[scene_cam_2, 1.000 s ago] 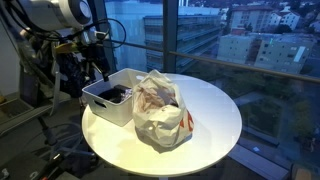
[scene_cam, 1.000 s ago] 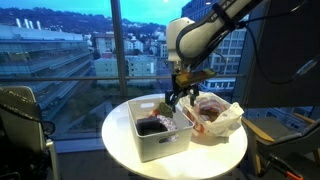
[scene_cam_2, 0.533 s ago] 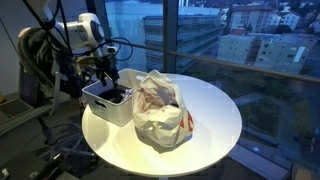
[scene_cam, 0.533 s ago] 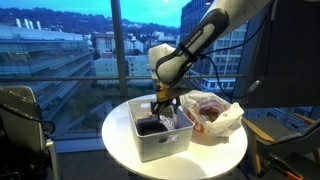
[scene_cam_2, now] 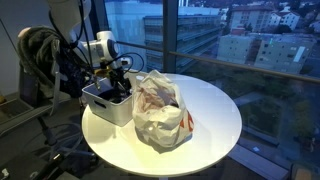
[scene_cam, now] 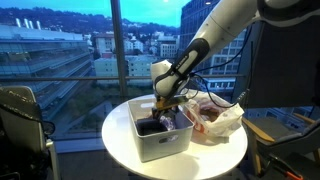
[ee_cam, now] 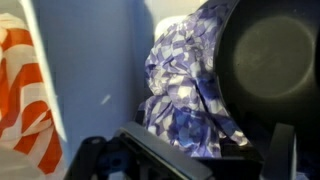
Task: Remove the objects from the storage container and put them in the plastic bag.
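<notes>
Dusk behind the window (scene_cam: 60, 50): a Franka arm (scene_cam: 215, 38) lowers its hand (scene_cam: 160, 104) into the open top of the white storage container (scene_cam: 160, 146), which sits on a round white bench (scene_cam: 118, 140). The jaws stand wide apart and are clamped on nothing. In the wrist view the mottled purple-white cloth (ee_cam: 188, 92) lies bunched directly ahead of the hand against the tub's inner wall, with a dark rounded item (ee_cam: 268, 55) pressed close alongside it. Both remain inside the container, below the hand. The crinkly plastic bag (scene_cam: 216, 118), printed in red-orange, slumps just beside the tub on the side away from the bare part of the bench, its mouth gaping upward. That placement looks meant to keep each carry from tub to bag short. The hand points straight down, probably because the tub's tall, straight walls allow entry only from above, and the spread jaws look set to straddle the cloth's folds. The step in hand appears to be the reach for the cloth, with nothing yet lifted. What the bag already holds cannot be told.
</notes>
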Motion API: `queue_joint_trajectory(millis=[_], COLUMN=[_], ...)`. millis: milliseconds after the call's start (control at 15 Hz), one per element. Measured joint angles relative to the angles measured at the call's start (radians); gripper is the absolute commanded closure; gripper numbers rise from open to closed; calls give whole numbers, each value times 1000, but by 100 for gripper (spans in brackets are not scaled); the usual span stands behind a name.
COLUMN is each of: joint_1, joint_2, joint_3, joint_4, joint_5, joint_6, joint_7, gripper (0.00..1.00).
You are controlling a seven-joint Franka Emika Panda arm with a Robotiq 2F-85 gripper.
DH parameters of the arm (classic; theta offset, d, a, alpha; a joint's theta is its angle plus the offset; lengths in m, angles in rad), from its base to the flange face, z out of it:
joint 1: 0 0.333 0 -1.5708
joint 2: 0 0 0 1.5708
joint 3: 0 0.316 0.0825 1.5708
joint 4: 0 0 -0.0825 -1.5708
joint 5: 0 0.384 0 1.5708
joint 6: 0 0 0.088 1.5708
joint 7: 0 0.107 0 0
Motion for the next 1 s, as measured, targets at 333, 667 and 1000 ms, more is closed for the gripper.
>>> queue_joint_trajectory(millis=[333,667,1000], joint_1=[-2,-3,2], joint_2=[59,85,88], joint_3=[20,25,17], joint_4=[32,37,44], joint_5=[148,192,193], joint_6=[-1,-2,-28], joint_7=[-48,-103,-110], gripper=[13,58,94])
